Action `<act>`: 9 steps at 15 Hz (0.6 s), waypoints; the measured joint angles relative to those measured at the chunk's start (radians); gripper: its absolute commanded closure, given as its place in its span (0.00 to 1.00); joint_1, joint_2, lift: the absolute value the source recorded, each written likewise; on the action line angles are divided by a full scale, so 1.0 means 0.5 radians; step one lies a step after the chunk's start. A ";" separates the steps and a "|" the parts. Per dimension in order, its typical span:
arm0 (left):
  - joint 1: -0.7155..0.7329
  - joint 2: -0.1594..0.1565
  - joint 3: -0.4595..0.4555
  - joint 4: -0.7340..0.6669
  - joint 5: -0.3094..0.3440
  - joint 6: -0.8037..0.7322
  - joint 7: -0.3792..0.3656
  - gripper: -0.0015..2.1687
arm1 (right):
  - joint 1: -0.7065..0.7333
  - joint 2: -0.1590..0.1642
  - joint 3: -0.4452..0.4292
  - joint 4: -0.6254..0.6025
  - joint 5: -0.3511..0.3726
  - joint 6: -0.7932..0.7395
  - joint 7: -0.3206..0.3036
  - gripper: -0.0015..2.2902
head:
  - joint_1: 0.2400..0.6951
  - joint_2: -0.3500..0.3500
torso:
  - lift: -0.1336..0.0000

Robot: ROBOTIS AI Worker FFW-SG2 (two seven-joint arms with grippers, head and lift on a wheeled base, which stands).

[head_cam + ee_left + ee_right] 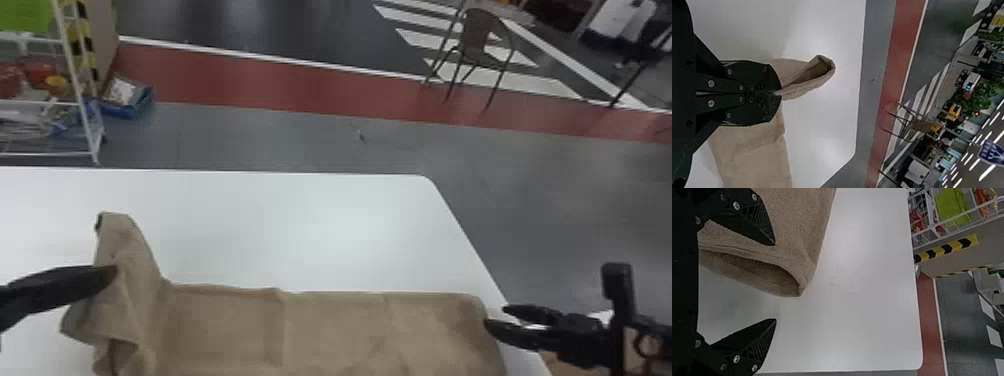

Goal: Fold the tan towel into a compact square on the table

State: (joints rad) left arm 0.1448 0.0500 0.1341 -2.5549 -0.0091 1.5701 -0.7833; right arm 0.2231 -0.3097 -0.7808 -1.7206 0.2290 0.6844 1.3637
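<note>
The tan towel (330, 325) lies as a long strip along the near part of the white table (300, 225), its left end lifted and crumpled. At that end, my left gripper (112, 272) pinches the cloth. In the left wrist view, my left gripper (778, 93) is shut on the towel (807, 76), with a folded flap sticking out past the tips. Just beyond the towel's right end is my right gripper (495, 316). In the right wrist view, my right gripper (775, 282) is open beside the towel's folded end (801, 254), one finger over the cloth.
The table's far edge and right edge (462, 227) lie beyond the towel. On the floor behind stand a white wire rack (75, 75) at the left, a blue bin (127, 102) and a chair (475, 40).
</note>
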 measured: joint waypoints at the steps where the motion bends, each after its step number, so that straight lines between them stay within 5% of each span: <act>1: -0.001 -0.004 -0.066 -0.003 -0.004 0.000 0.017 0.87 | -0.006 0.003 0.000 0.001 0.000 0.003 0.000 0.10 | 1.00 0.00 | 0.08; 9: -0.043 -0.096 -0.413 0.188 0.038 0.000 0.251 0.87 | -0.037 0.027 0.049 0.033 0.000 -0.001 0.000 0.10 | 1.00 0.00 | 0.08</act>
State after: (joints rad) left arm 0.1234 0.0018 -0.0722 -2.4608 0.0099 1.5701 -0.6580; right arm 0.2044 -0.2960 -0.7564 -1.7043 0.2290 0.6837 1.3637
